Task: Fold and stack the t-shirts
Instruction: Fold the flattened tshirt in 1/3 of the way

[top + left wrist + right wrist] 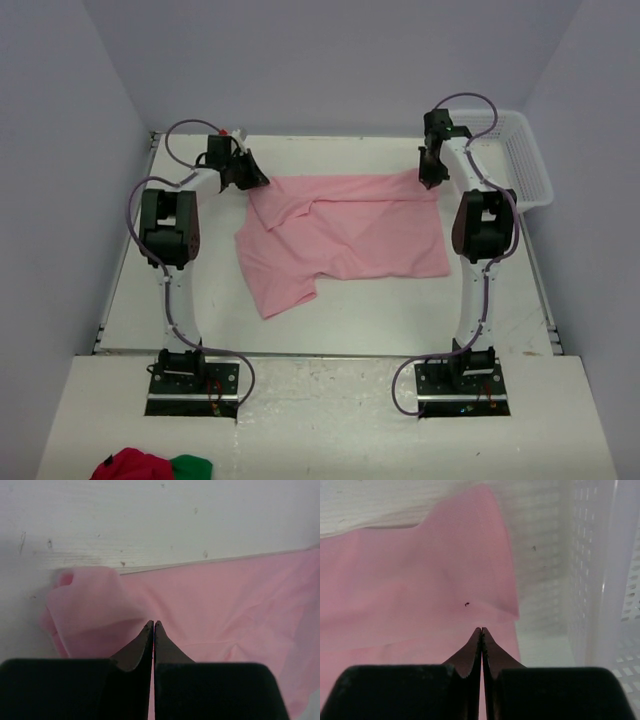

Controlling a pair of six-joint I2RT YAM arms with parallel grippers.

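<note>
Two t-shirt (345,235) corners are pinched by left gripper (254,180) and right gripper (430,181) fingers (467,656), likely to stretch it flat

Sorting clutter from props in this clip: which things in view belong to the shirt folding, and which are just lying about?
Job in hand:
light pink cotton t-shirt
left end effector and right end effector, both shut on its far edge

Lying about:
white perforated plastic basket, far right
red and green crumpled cloth, near left

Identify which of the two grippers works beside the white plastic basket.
The right gripper: the white basket stands just beside it, whereas the left gripper is at the pink t-shirt's opposite far corner.
</note>
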